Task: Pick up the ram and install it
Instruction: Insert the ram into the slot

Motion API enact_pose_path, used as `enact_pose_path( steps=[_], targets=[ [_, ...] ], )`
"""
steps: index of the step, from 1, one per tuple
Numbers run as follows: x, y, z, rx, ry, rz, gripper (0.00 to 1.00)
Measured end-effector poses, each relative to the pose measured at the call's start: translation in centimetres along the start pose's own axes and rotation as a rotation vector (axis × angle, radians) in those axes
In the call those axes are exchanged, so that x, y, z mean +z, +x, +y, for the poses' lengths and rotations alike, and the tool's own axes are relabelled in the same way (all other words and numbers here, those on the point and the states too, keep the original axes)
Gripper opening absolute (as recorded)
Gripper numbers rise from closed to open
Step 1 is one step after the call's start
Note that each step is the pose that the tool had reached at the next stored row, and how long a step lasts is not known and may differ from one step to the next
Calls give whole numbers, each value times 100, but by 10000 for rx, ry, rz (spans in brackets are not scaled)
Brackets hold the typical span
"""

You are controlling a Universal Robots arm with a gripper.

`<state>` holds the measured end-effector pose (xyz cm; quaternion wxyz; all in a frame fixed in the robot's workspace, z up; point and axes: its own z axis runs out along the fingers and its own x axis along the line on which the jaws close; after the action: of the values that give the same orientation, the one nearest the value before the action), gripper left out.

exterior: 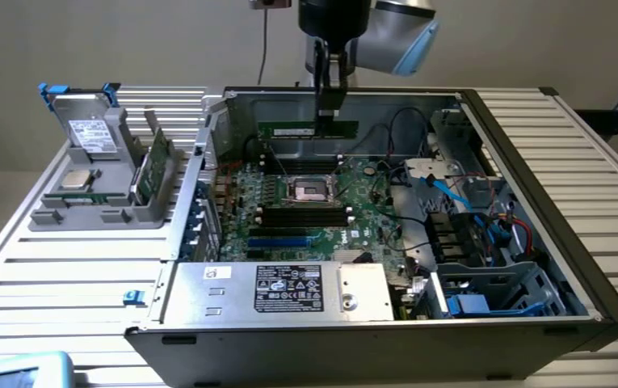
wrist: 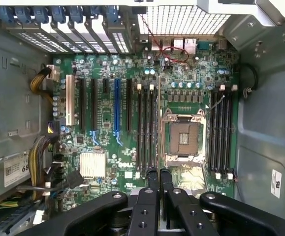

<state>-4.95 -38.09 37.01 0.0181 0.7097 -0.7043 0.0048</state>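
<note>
The ram [exterior: 306, 129] is a long green stick held level in the air inside the open computer case [exterior: 524, 162]. My gripper [exterior: 331, 113] is shut on its top edge from above. It hangs over the far part of the motherboard [exterior: 287, 230], above the black memory slots [exterior: 292, 155] beyond the processor socket [exterior: 311, 190]. In the wrist view my gripper [wrist: 160, 173] points down at the board. The ram [wrist: 160, 132] shows there edge-on as a thin line between a bank of memory slots [wrist: 147, 128] and the socket [wrist: 184, 137].
A grey holder [exterior: 93, 202] on the slatted table at the exterior view's left carries a silver drive [exterior: 93, 133], a processor chip [exterior: 77, 179] and another green stick [exterior: 156, 166]. The power supply [exterior: 276, 291], cables [exterior: 449, 194] and a drive cage [exterior: 492, 291] crowd the case's near side.
</note>
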Motion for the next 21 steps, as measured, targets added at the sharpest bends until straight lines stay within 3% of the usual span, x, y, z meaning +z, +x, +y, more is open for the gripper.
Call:
enact_pose_path(
  steps=[21],
  targets=[
    [404, 91, -6, 238, -7, -3, 13]
  ],
)
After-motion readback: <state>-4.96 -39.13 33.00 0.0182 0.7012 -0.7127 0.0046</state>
